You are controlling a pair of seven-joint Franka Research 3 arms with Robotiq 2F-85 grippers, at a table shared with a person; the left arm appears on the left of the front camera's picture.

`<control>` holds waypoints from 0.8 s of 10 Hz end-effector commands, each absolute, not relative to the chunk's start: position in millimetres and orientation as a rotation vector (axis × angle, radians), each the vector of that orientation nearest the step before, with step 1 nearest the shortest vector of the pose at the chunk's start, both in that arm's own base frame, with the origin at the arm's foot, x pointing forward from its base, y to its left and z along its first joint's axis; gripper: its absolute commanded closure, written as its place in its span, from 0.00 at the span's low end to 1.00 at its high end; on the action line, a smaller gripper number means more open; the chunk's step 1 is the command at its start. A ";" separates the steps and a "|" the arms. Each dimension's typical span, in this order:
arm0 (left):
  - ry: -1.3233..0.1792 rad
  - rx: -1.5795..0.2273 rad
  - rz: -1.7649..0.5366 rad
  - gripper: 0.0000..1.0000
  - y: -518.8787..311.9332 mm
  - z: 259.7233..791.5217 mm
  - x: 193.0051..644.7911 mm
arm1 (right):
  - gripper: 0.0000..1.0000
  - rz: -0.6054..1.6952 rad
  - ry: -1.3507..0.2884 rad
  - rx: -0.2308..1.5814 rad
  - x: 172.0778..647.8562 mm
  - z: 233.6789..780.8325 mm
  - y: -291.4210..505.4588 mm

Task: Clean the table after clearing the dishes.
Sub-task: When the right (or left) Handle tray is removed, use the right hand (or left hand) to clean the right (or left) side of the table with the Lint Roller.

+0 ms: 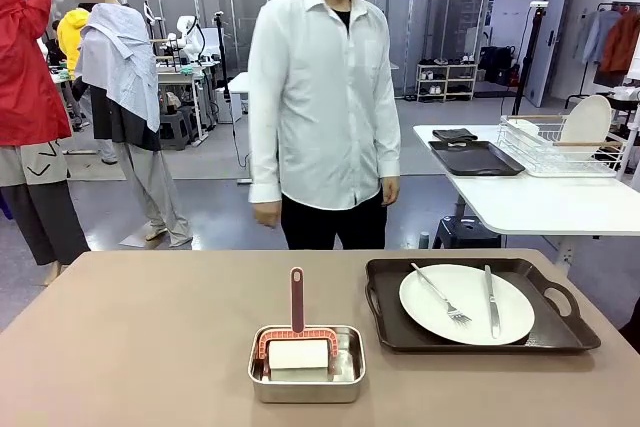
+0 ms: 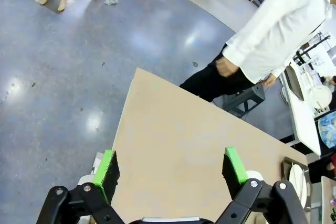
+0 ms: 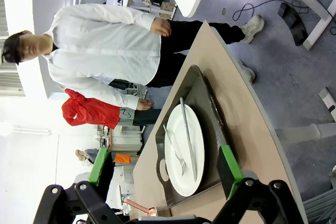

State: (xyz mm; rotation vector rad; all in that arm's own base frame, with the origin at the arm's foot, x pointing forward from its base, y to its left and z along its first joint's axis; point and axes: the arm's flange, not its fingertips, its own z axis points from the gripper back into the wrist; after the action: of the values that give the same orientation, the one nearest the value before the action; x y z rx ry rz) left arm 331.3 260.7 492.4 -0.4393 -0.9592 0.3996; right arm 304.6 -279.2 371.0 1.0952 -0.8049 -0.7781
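Observation:
One white plate lies on a dark brown handled tray at the right of the brownish table. A fork and a knife rest on the plate. From its wrist view, my right gripper hangs open above that end of the table, with the plate, its cutlery and the tray beyond its green pads. My left gripper is open too, over bare table top near a corner, with nothing between its fingers.
A small steel pan holding a white sponge tool with a red handle sits at the table's front centre. A person in a white shirt stands at the far edge, arms down. A white side table with a wire rack stands back right.

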 end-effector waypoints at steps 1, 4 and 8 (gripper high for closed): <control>-0.955 -0.446 0.390 0.00 262.0 496.6 329.4 | 0.00 -0.793 -0.813 1.110 304.1 372.5 -279.1; -0.955 -0.446 0.390 0.00 262.0 496.6 329.4 | 0.00 -0.793 -0.813 1.110 304.1 372.5 -279.1; -0.955 -0.446 0.390 0.00 262.0 496.6 329.4 | 0.00 -0.793 -0.813 1.110 304.1 372.5 -279.1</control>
State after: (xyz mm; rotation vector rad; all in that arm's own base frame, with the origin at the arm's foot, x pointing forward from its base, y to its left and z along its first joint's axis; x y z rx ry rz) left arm 331.3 260.7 492.4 -0.4393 -0.9592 0.3996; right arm 304.6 -279.2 371.0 1.0952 -0.8049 -0.7781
